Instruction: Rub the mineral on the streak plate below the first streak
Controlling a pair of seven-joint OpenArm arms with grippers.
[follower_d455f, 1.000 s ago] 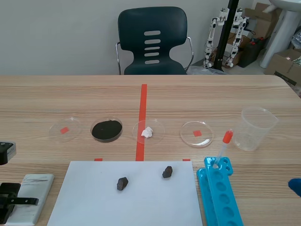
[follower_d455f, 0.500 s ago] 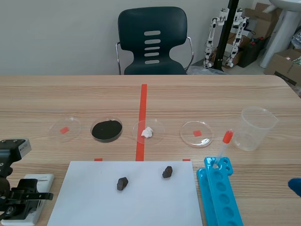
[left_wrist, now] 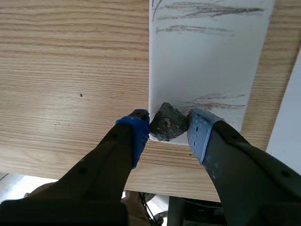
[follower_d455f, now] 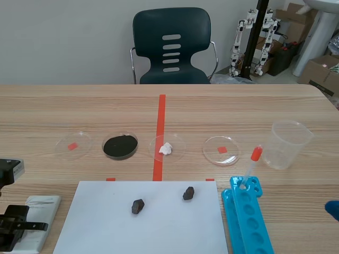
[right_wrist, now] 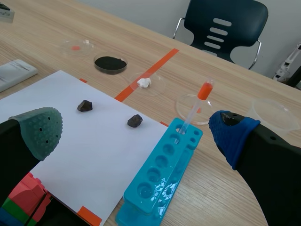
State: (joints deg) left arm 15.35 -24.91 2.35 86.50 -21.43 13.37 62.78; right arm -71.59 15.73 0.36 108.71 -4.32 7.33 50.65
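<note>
In the left wrist view my left gripper (left_wrist: 168,131) is shut on a dark grey mineral (left_wrist: 165,120). The mineral rests on the near end of the white streak plate (left_wrist: 207,61). Grey streaks (left_wrist: 202,9) mark the plate's far end, and a fainter streak (left_wrist: 218,100) lies just ahead of the mineral. In the scene view the plate (follower_d455f: 41,211) sits at the table's front left with the left gripper (follower_d455f: 15,226) over it. My right gripper (right_wrist: 136,132) is open at the table's right edge, holding nothing.
Two dark minerals (follower_d455f: 137,206) (follower_d455f: 188,193) lie on the white paper (follower_d455f: 106,227). A blue tube rack (follower_d455f: 248,222) with a red-capped dropper (follower_d455f: 252,165) stands to its right. Several petri dishes (follower_d455f: 120,145) and a plastic cup (follower_d455f: 287,144) line the middle of the table.
The left arm swung right along the plate half a second ago and has now drawn back left, still gripping the mineral. The right arm has not moved.
</note>
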